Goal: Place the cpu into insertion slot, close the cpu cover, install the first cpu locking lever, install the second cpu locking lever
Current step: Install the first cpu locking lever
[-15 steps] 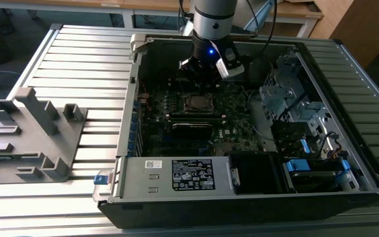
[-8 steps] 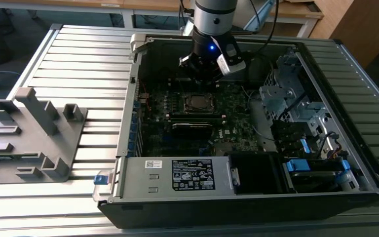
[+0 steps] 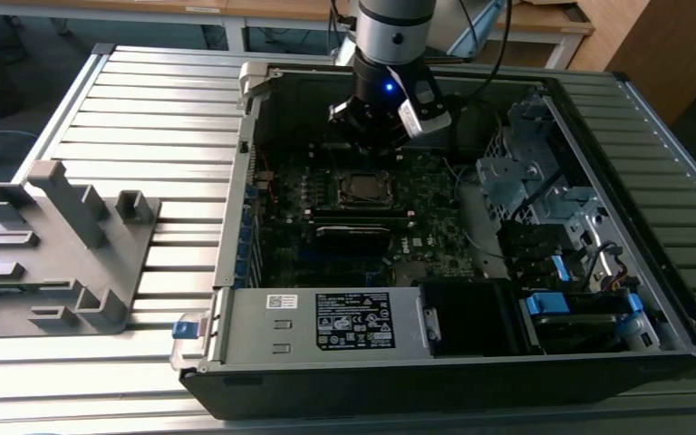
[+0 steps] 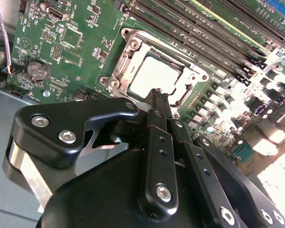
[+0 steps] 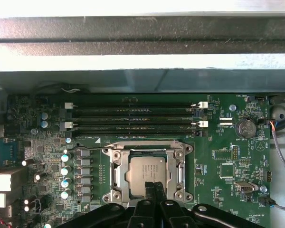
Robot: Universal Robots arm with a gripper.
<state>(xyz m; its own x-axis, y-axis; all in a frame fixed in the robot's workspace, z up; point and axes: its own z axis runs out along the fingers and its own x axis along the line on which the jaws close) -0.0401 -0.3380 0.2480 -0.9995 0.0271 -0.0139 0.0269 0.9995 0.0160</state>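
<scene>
The cpu lies flat in the insertion slot with its silver face showing through the window of the cpu cover, which is folded down around it. The gripper hangs just over one edge of the socket; its fingers are drawn together with nothing between them, and whether the tip touches the metal I cannot tell. Around it spreads the green motherboard, with long memory slots beside the socket; all of it sits inside the open computer case.
</scene>
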